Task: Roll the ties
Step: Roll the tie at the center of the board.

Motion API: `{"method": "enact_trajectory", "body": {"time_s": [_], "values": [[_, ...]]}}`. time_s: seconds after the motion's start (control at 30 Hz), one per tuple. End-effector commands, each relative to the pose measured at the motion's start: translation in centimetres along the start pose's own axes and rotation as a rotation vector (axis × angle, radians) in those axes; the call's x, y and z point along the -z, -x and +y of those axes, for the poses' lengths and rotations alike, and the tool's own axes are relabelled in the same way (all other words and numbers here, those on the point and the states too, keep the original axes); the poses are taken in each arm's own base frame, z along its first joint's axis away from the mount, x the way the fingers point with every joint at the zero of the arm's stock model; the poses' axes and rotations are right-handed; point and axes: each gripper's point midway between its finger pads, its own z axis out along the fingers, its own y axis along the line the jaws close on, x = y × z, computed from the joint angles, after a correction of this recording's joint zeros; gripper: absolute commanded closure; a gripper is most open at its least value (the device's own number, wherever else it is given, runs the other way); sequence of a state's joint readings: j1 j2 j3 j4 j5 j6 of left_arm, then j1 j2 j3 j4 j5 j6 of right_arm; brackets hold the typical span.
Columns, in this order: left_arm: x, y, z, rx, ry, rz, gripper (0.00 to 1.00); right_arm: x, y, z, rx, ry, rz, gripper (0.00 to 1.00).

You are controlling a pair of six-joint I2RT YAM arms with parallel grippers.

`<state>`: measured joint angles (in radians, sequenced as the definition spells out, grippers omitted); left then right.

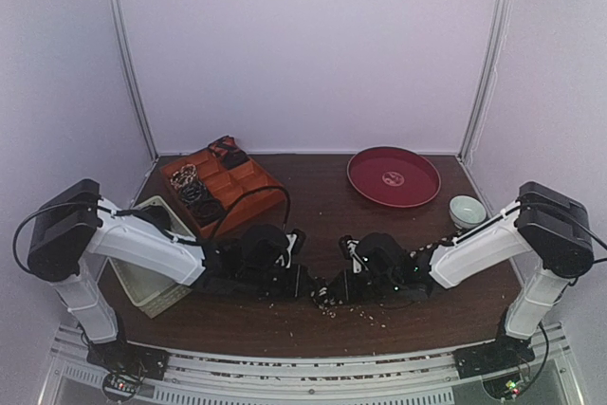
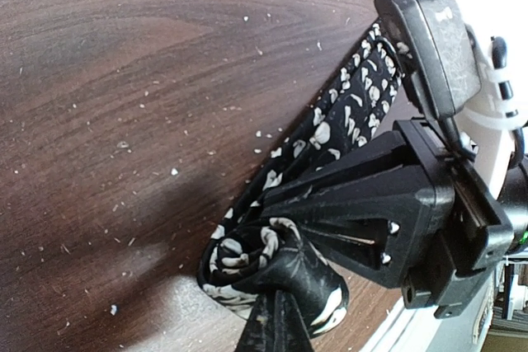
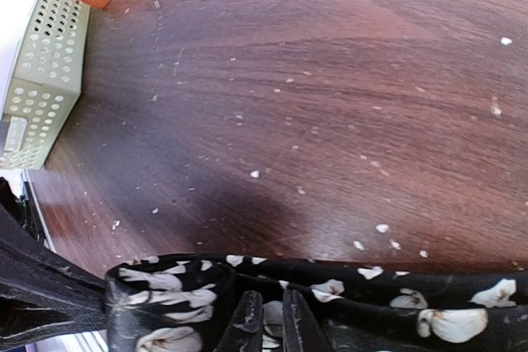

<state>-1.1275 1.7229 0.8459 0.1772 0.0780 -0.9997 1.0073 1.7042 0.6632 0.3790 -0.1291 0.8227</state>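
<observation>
A black tie with white speckles [image 1: 328, 297] lies near the table's front edge, between my two grippers. In the left wrist view one end is wound into a small coil [image 2: 235, 257], and the rest of the strip [image 2: 351, 117] runs up and to the right. My left gripper [image 2: 276, 307] is shut on that coil, with fabric wrapped over its fingertips. My right gripper [image 3: 275, 323] is shut on the strip right beside the coil [image 3: 157, 302], its fingers a narrow gap apart with cloth between them. Seen from above, the left gripper [image 1: 308, 284] and the right gripper [image 1: 341, 282] nearly touch.
An orange compartmented tray [image 1: 248, 175] holding rolled ties [image 1: 194, 192] stands at the back left. A pale perforated basket [image 1: 142, 277] sits under the left arm. A red plate [image 1: 394, 177] and a small bowl [image 1: 467, 210] are at the back right. Pale crumbs dot the wood.
</observation>
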Motion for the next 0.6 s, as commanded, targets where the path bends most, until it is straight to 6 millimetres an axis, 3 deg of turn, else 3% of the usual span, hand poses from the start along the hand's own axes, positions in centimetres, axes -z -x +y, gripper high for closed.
{"method": "enact_trajectory", "body": {"time_s": [0.0, 0.23, 0.57], "values": [[-0.3, 0.9, -1.1, -0.025, -0.021, -0.026, 0.99, 0.9, 1.0, -1.2, 0.018, -0.075, -0.029, 0.88], [-1.0, 1.0, -1.7, -0.029, -0.038, -0.016, 0.99, 2.1, 2.1, -2.0, 0.019, -0.112, -0.091, 0.78], [-2.6, 1.0, -2.1, -0.033, -0.051, 0.0, 0.99, 4.3, 2.9, -1.2, 0.0, -0.063, -0.153, 0.62]]}}
